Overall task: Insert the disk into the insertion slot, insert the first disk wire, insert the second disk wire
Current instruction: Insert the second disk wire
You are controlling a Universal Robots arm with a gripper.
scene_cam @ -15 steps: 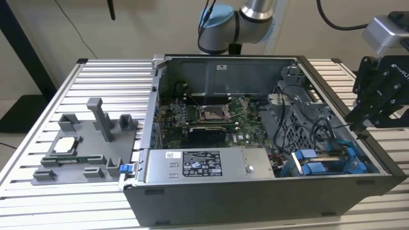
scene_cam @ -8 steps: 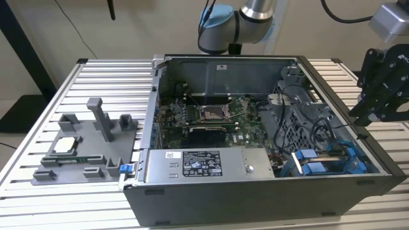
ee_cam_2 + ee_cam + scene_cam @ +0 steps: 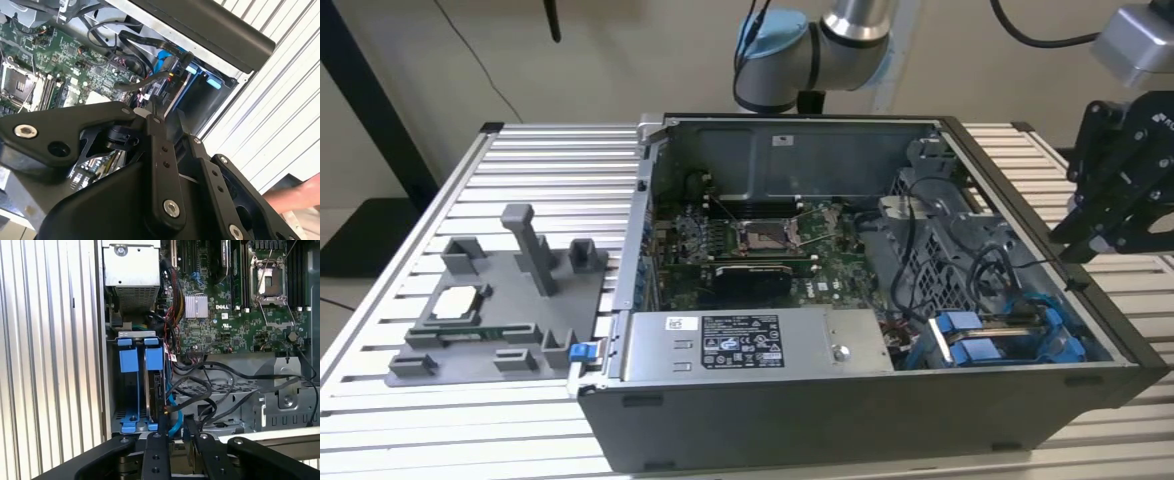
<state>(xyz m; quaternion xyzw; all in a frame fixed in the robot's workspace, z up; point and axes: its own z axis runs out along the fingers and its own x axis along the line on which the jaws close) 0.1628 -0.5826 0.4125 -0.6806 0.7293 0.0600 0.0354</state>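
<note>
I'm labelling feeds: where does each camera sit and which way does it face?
Exterior view: off the arm, down into the computer case; arm and gripper show.
First wrist view: on the wrist, past the gripper into the insertion slot.
Second wrist view: same wrist, past the gripper toward the motherboard.
All share the insertion slot.

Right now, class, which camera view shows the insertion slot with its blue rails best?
The first wrist view: the insertion slot faces the camera, with both blue tabs plain to see. The exterior view shows it obliquely from above. The second wrist view shows part of it behind cables.
</note>
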